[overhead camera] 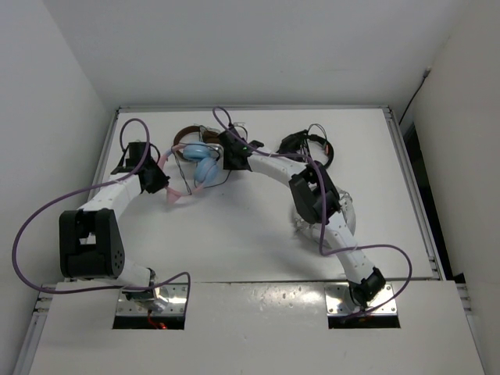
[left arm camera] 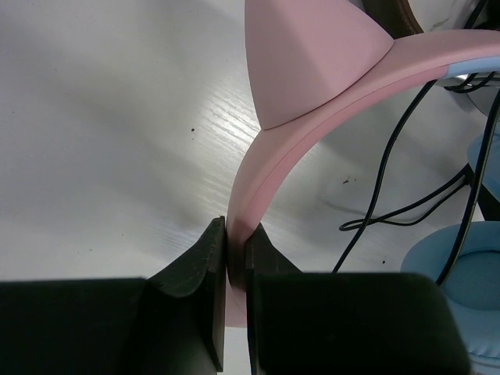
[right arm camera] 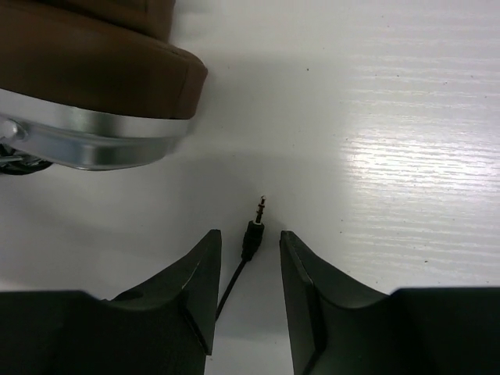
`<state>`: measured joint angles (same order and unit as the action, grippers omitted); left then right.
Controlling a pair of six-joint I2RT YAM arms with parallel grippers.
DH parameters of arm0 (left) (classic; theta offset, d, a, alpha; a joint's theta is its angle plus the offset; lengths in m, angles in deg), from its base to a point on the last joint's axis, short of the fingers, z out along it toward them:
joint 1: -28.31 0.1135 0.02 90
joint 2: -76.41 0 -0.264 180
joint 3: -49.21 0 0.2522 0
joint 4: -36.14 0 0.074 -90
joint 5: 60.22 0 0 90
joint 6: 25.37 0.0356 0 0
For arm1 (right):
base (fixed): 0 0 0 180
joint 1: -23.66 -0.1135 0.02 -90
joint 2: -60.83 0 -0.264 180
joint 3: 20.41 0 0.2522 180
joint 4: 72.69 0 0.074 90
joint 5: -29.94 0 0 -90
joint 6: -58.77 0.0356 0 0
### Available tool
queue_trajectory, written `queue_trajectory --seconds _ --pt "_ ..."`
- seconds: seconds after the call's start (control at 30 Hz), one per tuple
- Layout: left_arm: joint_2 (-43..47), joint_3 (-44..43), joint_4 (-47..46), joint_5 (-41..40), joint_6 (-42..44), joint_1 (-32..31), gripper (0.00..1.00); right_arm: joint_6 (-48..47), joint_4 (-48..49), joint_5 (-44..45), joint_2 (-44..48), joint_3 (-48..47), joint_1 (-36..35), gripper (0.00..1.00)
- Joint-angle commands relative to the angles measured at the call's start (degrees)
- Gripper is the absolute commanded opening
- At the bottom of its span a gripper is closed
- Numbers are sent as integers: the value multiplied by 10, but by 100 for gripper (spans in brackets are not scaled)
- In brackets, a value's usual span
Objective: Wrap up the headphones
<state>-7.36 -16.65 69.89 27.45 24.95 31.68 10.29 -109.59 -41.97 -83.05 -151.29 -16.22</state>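
The headphones (overhead camera: 205,162) lie at the back left of the table: light blue earcups, a pink headband (left arm camera: 269,164) with a cat ear (left arm camera: 305,62), and a thin black cable (left arm camera: 388,176). My left gripper (overhead camera: 164,189) is shut on the pink headband, which is pinched between its fingers (left arm camera: 234,248). One blue earcup (left arm camera: 457,269) shows at the right of the left wrist view. My right gripper (overhead camera: 227,141) is open just right of the earcups. In the right wrist view its jaws (right arm camera: 250,234) stand either side of the cable's jack plug (right arm camera: 251,232), which lies on the table untouched.
Brown-banded headphones with silver cups (overhead camera: 187,134) lie just left of my right gripper and show close by in the right wrist view (right arm camera: 94,94). Dark headphones (overhead camera: 311,145) lie at the back right. Grey-white headphones (overhead camera: 344,212) lie under the right arm. Walls enclose the table.
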Motion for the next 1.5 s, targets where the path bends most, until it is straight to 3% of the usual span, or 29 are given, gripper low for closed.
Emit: queue_trajectory --seconds 0.0,0.17,0.3,0.33,0.37,0.63,0.77,0.93,1.07,1.27,1.47 --pt "30 -5 -48 21 -16 5 0 -15 8 18 -10 -14 2 36" --pt "30 -5 -48 21 -16 5 0 -15 8 23 -15 -8 2 31" --pt "30 -5 -48 21 -16 5 0 -28 14 18 -20 -3 2 12" --pt "30 -5 -48 21 -16 10 0 -28 14 18 -20 5 2 1" --pt "30 -5 -48 21 -16 10 0 -28 14 18 -20 13 2 0" --pt "35 -5 -48 21 -16 15 0 -46 9 -18 72 142 8 0" --pt "29 -5 -48 34 -27 27 0 -99 115 -69 201 301 -7 0" --pt "18 -30 -48 77 -38 32 0 -150 216 -101 331 431 -55 0" --pt "12 -36 -54 134 -44 32 0 -173 245 -76 346 450 -99 0" --pt "34 -36 -54 195 -66 20 0 -173 252 -56 297 377 -105 0" --pt "46 -42 -36 134 -82 20 0 -193 272 -56 328 412 -116 0"
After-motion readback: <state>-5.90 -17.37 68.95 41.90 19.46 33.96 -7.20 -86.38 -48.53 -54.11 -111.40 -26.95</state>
